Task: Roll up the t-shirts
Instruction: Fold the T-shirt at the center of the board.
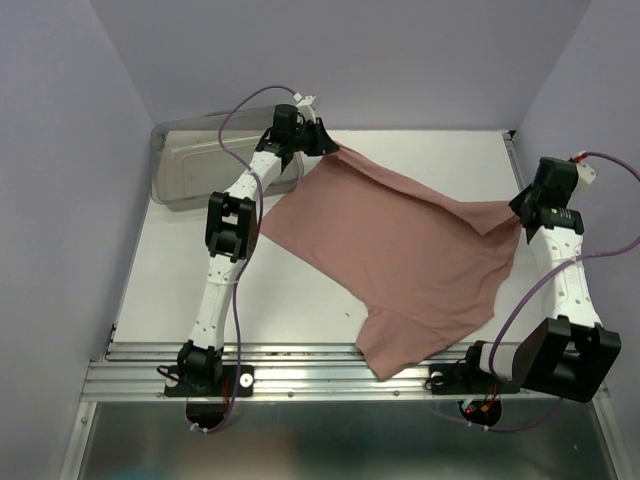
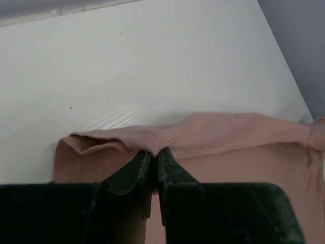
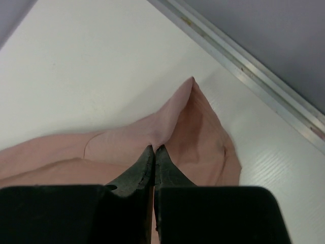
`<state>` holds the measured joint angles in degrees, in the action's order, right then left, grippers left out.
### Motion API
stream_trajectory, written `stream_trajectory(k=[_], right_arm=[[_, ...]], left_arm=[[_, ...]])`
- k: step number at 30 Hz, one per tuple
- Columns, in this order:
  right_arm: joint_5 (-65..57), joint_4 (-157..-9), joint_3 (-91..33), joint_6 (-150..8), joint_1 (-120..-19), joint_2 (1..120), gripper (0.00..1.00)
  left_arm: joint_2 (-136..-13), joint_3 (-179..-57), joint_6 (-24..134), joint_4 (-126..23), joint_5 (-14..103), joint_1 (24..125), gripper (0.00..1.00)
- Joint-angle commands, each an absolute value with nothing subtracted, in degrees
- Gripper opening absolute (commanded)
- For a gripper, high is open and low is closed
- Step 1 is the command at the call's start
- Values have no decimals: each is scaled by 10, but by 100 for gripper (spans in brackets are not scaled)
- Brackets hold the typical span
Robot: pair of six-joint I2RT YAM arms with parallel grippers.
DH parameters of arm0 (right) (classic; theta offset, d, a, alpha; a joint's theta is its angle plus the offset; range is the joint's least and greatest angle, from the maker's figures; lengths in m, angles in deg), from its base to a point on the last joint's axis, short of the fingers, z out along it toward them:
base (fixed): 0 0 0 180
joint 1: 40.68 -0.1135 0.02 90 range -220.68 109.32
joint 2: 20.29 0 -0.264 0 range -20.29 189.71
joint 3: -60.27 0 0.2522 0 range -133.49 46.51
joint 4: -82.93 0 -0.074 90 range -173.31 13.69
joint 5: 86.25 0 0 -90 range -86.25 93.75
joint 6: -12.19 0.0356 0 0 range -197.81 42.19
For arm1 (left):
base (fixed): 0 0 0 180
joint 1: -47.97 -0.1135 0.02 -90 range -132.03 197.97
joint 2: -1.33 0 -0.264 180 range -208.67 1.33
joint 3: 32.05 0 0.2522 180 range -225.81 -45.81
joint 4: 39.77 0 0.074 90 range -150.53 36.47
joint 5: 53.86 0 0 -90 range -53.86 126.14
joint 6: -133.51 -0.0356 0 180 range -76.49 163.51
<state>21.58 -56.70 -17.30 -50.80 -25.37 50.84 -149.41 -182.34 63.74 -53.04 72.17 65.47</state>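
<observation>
Top view, left to right. A clear grey bin [image 1: 190, 170] stands at the far left corner of the white table [image 1: 170, 290]; the left arm crosses over its right end, and the bin looks empty. The left gripper [image 1: 330, 148], just beside the bin, has its jaws clamped on a folded edge of the pink t-shirt [image 1: 400, 250]; the wrist view shows the cloth pinched at the fingertips [image 2: 155, 151]. The t-shirt lies spread across the middle of the table, its near part reaching the metal rail [image 1: 300, 375]. At the far right, the right gripper [image 1: 520, 215] is closed on a peaked corner of the cloth [image 3: 154, 148].
</observation>
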Motion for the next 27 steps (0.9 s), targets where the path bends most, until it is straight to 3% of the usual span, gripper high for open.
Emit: stream_trajectory(k=[1,27], right_arm=[[186,-522,-154,-475,-252,475,1],[113,-446,-69,-426,-252,376,1]], left_arm=[[-1402,-1810,617,-565,745,641,0],[-1400,-1828,582,-660,769,613,0]])
